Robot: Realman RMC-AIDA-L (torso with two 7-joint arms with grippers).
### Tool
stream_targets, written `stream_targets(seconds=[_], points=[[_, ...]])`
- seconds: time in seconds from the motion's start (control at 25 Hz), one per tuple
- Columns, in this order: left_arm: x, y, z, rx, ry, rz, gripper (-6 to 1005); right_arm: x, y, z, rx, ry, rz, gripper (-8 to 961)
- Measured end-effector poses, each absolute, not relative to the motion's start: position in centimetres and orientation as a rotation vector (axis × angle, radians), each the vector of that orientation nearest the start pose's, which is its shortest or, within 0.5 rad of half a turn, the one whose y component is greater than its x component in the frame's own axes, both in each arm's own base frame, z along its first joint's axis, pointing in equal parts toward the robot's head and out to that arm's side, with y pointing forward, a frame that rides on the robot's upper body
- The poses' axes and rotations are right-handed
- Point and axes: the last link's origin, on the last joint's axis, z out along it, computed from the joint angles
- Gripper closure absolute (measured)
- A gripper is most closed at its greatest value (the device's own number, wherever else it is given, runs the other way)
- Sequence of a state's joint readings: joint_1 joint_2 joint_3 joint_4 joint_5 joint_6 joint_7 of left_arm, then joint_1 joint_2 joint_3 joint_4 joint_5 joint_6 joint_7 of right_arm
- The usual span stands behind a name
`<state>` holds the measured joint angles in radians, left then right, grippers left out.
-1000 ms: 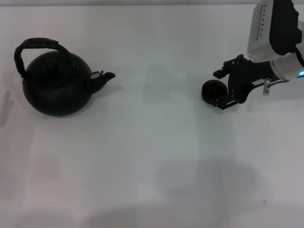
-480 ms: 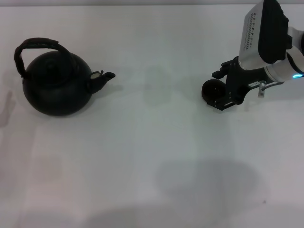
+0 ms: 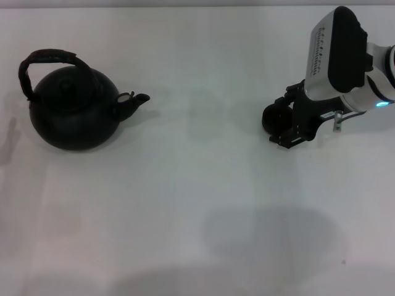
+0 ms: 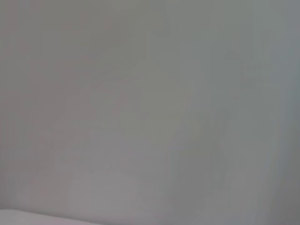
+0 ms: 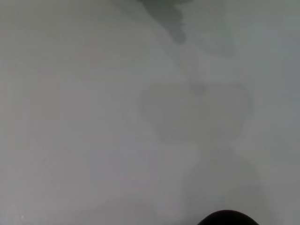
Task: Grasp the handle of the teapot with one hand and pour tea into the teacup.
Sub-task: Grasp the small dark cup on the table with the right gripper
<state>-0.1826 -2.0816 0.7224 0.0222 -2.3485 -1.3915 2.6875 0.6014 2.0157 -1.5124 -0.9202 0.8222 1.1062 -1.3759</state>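
Right hand (image 3: 285, 121) sat around the teacup (image 3: 275, 118), its dark fingers flanking the tiny round black cup; whether they pressed it I could not tell. Only the right wrist view caught the cup's rim (image 5: 227, 218) at its edge. Well apart across bare white worktop (image 3: 197, 203) sat the round black teapot (image 3: 74, 110), rough arched handle (image 3: 38, 63) upright.

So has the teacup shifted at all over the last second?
No. The teacup sits at the same distance from the teapot; only the right gripper by it has tilted.
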Motion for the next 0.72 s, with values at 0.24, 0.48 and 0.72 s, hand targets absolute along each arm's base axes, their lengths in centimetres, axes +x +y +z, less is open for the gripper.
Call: stream_targets(seconds=[0.24,0.48,0.72], points=[[-39.95,21.96,0.95,-1.472,-0.758,-0.742,113,23.96,37.09,-4.89,-2.835,0.124,-0.453,143],[-39.95,21.94,0.92,-1.472,-0.760,-0.742,112,23.94,37.10,-4.91,-2.835,0.125,-0.451,144],[-39.96,21.93,0.91,-1.472,-0.761,-0.742,113,23.80,37.12,-4.85,-2.833,0.142,-0.445,187]])
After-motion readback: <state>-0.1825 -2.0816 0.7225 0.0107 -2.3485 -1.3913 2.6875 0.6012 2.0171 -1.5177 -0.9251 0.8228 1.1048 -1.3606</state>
